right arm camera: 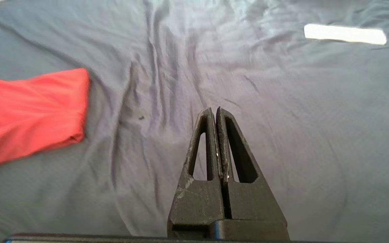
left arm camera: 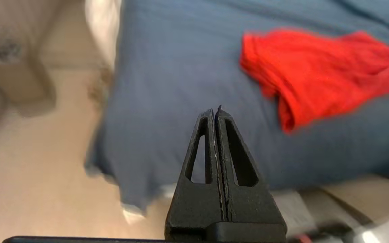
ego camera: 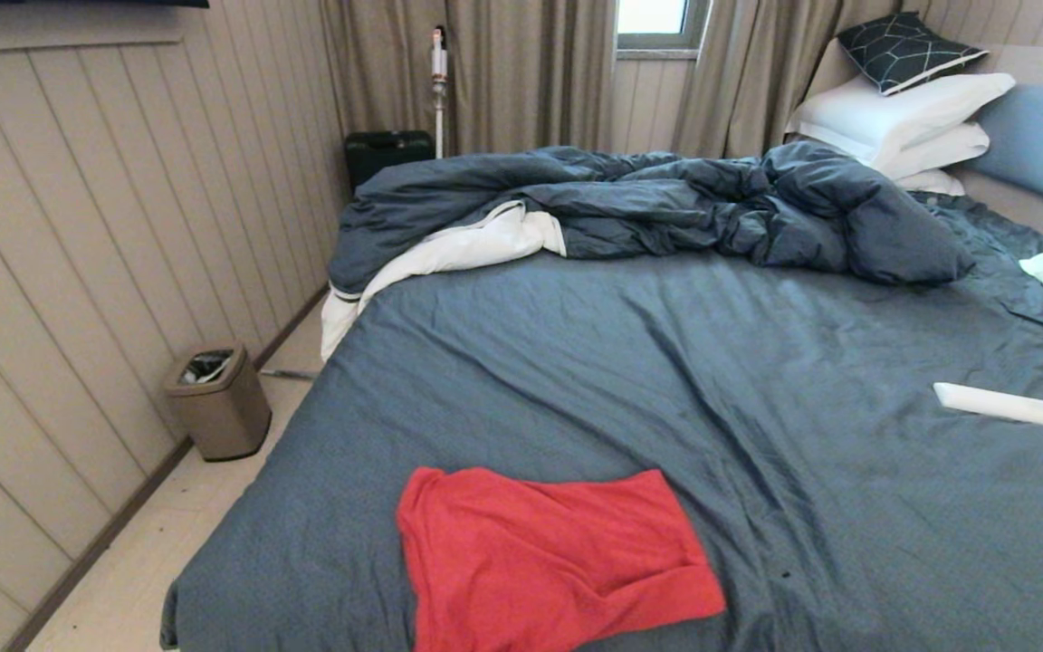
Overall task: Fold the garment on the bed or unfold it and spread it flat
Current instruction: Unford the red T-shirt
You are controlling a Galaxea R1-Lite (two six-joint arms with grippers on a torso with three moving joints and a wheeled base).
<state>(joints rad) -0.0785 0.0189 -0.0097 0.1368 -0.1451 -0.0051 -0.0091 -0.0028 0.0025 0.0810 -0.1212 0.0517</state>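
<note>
The red garment (ego camera: 549, 561) lies folded into a rough rectangle on the near part of the bed (ego camera: 684, 380), its chest print hidden. Neither arm shows in the head view. In the left wrist view the left gripper (left arm camera: 215, 109) is shut and empty, hanging above the bed's near left corner, with the garment (left arm camera: 319, 72) off to one side and apart from it. The right wrist view has the right gripper (right arm camera: 214, 109) shut and empty over bare slate-blue sheet, and the garment (right arm camera: 29, 111) lies well away from it.
A rumpled dark blue duvet (ego camera: 666, 208) with white lining lies across the far half of the bed. White pillows (ego camera: 902, 118) are stacked at the headboard. A flat white object (ego camera: 1003, 405) rests on the sheet at the right. A bin (ego camera: 218, 398) stands on the floor at the left.
</note>
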